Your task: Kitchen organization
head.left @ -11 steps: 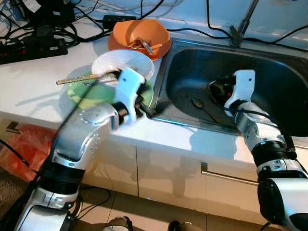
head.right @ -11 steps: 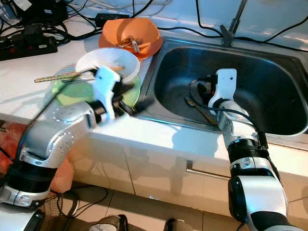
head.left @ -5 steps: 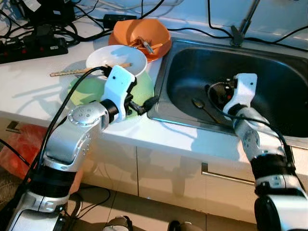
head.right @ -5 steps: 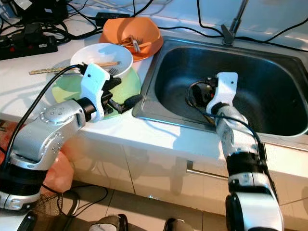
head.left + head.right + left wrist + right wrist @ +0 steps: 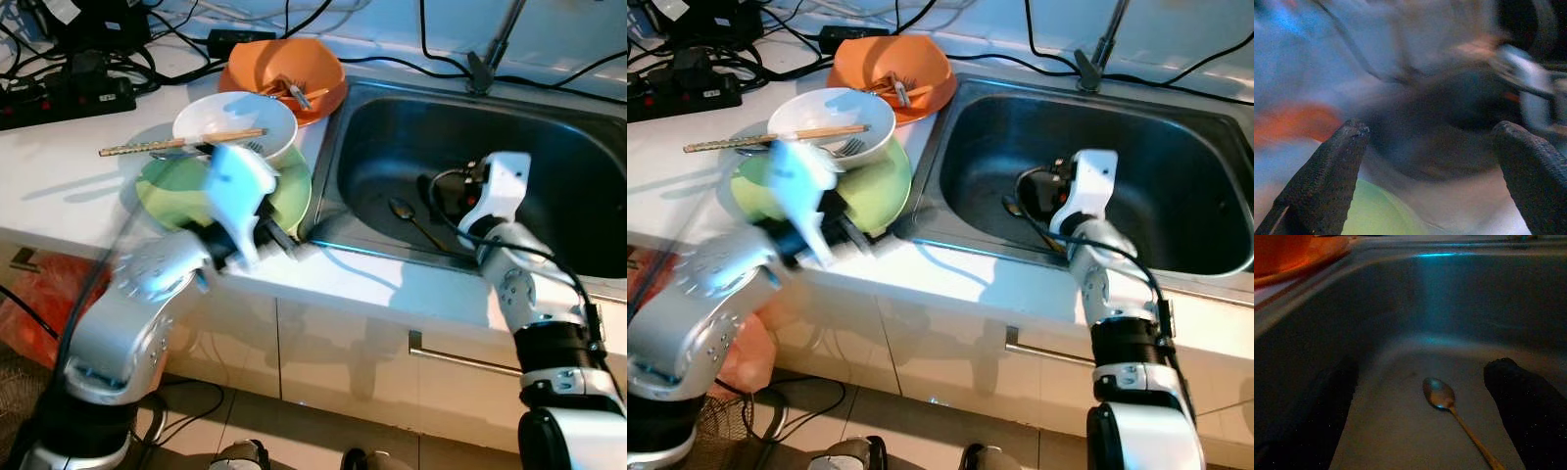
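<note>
A white bowl [image 5: 235, 122] with wooden chopsticks [image 5: 181, 144] and a fork [image 5: 847, 147] across it rests on a green plate [image 5: 171, 191] on the counter. My left gripper [image 5: 286, 240], blurred by motion, is at the counter's front edge beside the plate's right rim. Its fingers [image 5: 1327, 181] stand wide apart with nothing between them. My right gripper [image 5: 439, 191] hangs open inside the steel sink [image 5: 392, 127], just above a metal spoon [image 5: 1439, 393] that lies on the sink floor [image 5: 402, 209].
Behind the white bowl is an orange bowl [image 5: 284, 69] with utensils in it. A black power strip [image 5: 69, 98] and cables lie at the back left of the counter. The faucet base [image 5: 480, 69] stands behind the sink. A red bag [image 5: 39, 304] sits on the floor.
My left arm has risen a little near the green plate and the counter's front edge, and is blurred now. The right gripper has barely shifted in the sink.
</note>
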You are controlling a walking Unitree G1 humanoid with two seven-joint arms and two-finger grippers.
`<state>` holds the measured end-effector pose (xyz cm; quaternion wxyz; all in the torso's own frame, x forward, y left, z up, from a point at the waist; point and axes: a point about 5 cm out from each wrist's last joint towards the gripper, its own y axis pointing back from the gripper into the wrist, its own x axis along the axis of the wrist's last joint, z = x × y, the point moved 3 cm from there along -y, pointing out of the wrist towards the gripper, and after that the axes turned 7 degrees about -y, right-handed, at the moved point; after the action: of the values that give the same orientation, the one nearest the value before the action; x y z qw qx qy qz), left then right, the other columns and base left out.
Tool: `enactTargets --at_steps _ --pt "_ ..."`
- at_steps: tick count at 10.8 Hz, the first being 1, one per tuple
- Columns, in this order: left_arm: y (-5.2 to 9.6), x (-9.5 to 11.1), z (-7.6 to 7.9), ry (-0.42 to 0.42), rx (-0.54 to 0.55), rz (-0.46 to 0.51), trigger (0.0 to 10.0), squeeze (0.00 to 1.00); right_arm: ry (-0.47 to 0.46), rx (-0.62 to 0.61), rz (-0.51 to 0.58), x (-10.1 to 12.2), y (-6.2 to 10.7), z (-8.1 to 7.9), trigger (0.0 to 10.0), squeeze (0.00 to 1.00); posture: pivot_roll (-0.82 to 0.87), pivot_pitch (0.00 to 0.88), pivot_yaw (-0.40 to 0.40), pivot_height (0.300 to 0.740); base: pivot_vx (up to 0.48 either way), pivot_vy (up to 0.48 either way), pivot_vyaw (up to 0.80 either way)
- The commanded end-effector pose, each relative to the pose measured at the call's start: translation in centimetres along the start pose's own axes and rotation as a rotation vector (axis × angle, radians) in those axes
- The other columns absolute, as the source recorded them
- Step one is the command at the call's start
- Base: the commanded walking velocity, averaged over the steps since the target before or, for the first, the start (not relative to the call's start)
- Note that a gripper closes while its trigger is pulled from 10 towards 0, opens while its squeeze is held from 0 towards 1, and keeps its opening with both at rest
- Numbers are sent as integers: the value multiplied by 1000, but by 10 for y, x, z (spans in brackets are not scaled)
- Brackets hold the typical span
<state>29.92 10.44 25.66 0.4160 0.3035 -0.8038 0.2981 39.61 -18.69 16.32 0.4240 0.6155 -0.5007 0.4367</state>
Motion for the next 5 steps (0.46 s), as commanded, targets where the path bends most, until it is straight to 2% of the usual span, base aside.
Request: enactTargets --at_steps 1,2,3,4,5 --pt "7 7 -13 -104 128 46 10000 714 -9 -4 10 3 2 0 10000 1000 133 122 -50 740 0 0 0" --pt "16 -2 -17 -212 223 21 10000 706 -13 2 8 2 2 -1 10000 1000 137 121 -52 740 0 0 0" --pt "24 -13 -16 -218 281 -10 10000 686 -18 7 3 1 2 -3 10000 1000 136 120 -54 740 0 0 0" --pt "33 -30 -12 -198 327 -57 10000 569 -20 16 -2 -1 3 -5 10000 1000 133 118 -55 740 0 0 0" --pt "38 -40 -12 -199 368 -85 10000 522 -21 27 -2 -1 3 -7 10000 1000 128 118 -54 740 0 0 0"
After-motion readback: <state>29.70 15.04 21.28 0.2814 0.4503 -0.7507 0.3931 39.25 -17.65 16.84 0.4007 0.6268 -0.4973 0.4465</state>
